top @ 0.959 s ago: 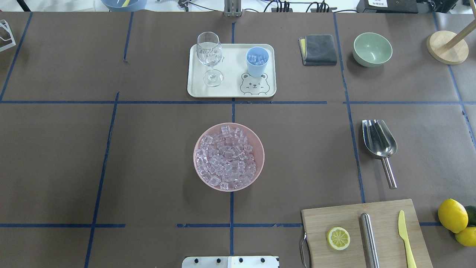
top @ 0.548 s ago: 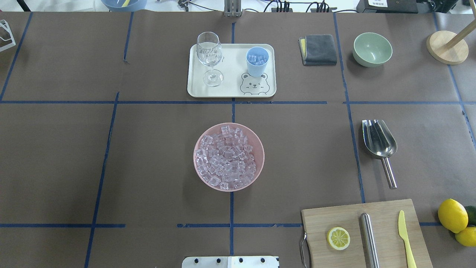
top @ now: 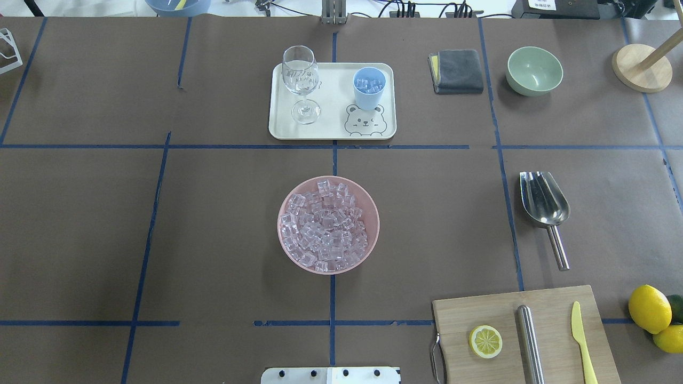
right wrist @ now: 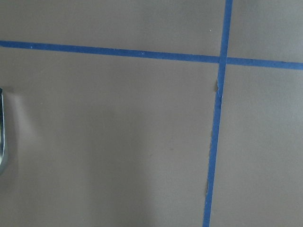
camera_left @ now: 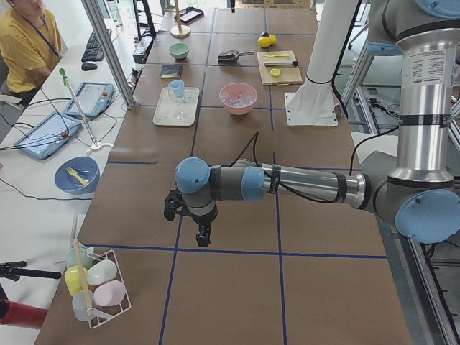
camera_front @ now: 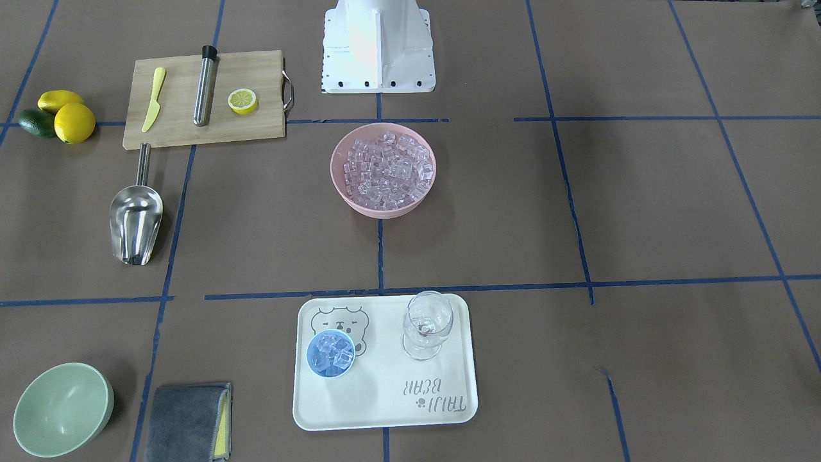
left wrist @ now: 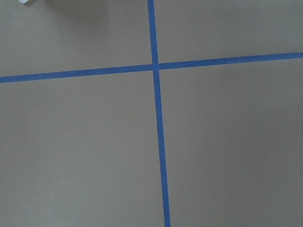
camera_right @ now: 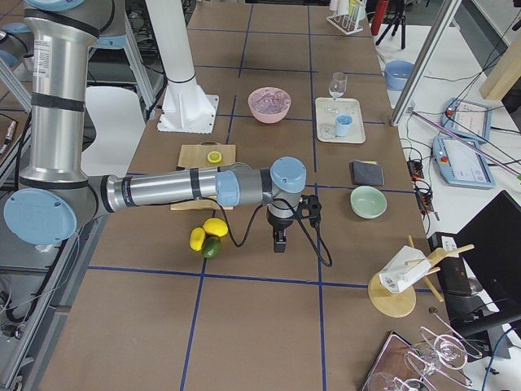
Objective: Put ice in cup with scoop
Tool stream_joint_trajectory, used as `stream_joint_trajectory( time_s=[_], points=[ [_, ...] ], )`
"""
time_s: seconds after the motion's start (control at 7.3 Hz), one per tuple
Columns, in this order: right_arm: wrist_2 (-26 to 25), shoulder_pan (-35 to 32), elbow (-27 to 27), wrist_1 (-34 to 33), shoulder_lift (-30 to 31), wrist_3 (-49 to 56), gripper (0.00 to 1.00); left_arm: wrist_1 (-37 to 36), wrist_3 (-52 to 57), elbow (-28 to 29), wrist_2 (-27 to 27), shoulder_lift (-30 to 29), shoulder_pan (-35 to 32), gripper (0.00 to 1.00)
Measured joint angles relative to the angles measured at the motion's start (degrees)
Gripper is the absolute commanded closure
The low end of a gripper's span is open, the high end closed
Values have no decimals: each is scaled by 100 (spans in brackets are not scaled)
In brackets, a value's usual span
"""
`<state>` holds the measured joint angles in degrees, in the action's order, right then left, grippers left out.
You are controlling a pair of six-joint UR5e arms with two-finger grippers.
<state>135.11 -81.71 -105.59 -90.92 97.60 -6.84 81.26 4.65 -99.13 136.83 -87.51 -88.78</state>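
The stainless-steel scoop [top: 544, 202] is polished and mirror-bright, the steel rod [top: 530, 341] duller and brushed; the wooden cutting board [top: 480, 312] is pale and matt. The clear ice cubes [top: 326, 226] look glassy in the matt pink plastic bowl [top: 329, 271]. The light-blue plastic cup [top: 368, 100] is smooth, the folded grey cloth [top: 460, 70] soft, the brown paper sheet [top: 213, 224] underneath matt

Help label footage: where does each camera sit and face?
Front-facing: across table, steeply down; white robot base at top.
Overhead: behind robot, forward and down; same base.
Left: table's left end, along it; left arm, left tool.
Right: opposite end, likewise; right arm, right tool.
Left wrist: down at taped brown paper; no body.
Right wrist: likewise.
Shared: first two, round pink ice bowl.
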Motion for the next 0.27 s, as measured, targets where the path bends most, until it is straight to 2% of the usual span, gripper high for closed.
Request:
stream_joint_trajectory(
  time_s=[0.27],
  points=[
    [-150, -9, 4, 428, 60, -258, 0, -267, -36, 46, 21, -151, 6, 0]
  ],
)
